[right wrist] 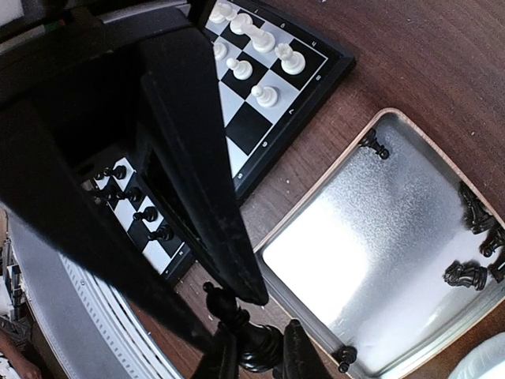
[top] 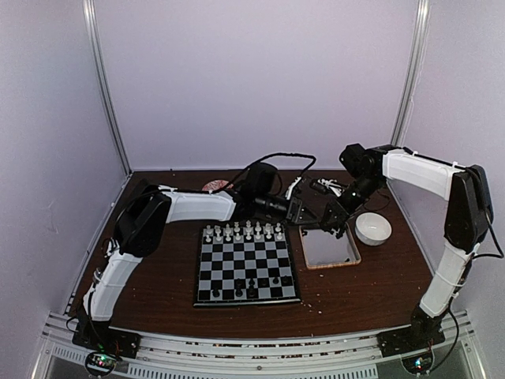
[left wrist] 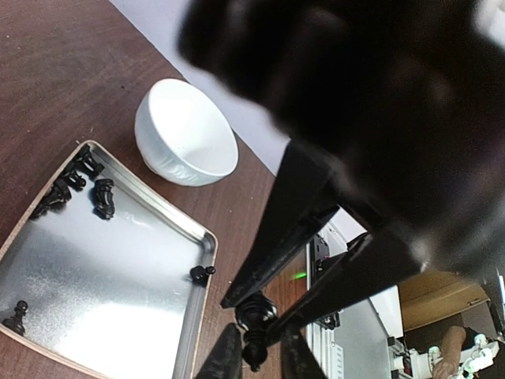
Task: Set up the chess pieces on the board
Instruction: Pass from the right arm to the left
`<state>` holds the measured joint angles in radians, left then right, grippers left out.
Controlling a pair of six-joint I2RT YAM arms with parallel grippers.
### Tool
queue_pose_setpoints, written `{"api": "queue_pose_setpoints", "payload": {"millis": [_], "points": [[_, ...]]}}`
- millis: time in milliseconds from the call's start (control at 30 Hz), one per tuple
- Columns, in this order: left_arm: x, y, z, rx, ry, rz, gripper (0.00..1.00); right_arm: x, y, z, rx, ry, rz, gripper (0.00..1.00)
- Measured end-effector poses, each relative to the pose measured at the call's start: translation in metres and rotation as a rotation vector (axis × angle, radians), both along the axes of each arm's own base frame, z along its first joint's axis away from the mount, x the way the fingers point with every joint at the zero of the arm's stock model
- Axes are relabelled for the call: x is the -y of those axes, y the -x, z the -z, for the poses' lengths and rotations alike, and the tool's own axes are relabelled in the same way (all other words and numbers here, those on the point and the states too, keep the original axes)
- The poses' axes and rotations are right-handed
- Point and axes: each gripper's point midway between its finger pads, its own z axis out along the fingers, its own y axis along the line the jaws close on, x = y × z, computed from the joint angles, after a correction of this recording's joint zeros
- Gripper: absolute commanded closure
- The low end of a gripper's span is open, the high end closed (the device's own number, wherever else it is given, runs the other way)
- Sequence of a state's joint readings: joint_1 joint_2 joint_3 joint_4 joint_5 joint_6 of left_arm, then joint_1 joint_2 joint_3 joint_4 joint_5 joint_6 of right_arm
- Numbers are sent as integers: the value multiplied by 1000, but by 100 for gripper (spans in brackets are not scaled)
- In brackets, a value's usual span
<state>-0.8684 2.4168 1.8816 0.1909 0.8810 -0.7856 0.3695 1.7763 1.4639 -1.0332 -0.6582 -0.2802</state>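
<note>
1. The board (top: 246, 262) lies flat on the dark wooden surface (top: 158, 284), in front of and between the two arms.
2. Done so far: the white pieces (top: 243, 232) stand upright in the two rows on the far side of the board. That side looks complete, though the figures are too small to count with certainty.
3. Partly done: only a handful of black pieces (right wrist: 146, 214) stand on the near rows. Most squares there are bare.
4. Left to do: several more black figures (left wrist: 102, 197) lie in the metal tray (top: 330, 249) just right of the board. Most are bunched in one corner and a few lie singly along the rim. A white bowl (top: 373, 229) sits beside the tray; nothing shows inside it.
5. In hand now: one black piece (left wrist: 254, 320) is held in the air above the gap between the tray and the board.
6. The right end effector (right wrist: 260, 338) is clenched on this piece's base.
7. The left end effector (left wrist: 256, 338) has its fingers narrowly set on either side of the same piece. Whether it is actually gripping cannot be told.
8. Judgement: this looks like a pass between the two arms. The task appears a little past halfway, with most of the black side yet to be placed.
</note>
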Motion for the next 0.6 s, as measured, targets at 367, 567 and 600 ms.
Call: {"api": "queue_pose_setpoints", "payload": {"millis": [367,567,600], "points": [[0,0,-2,-2,10,7,86,0,-1,-2,-4,-17,4,83],[0,-1,-1,0,12,4,100,1,-2,-3,-5,-22,8,80],[0,-1,-2,0,12,3,100,1,-2,-3,-6,-23,9,76]]}}
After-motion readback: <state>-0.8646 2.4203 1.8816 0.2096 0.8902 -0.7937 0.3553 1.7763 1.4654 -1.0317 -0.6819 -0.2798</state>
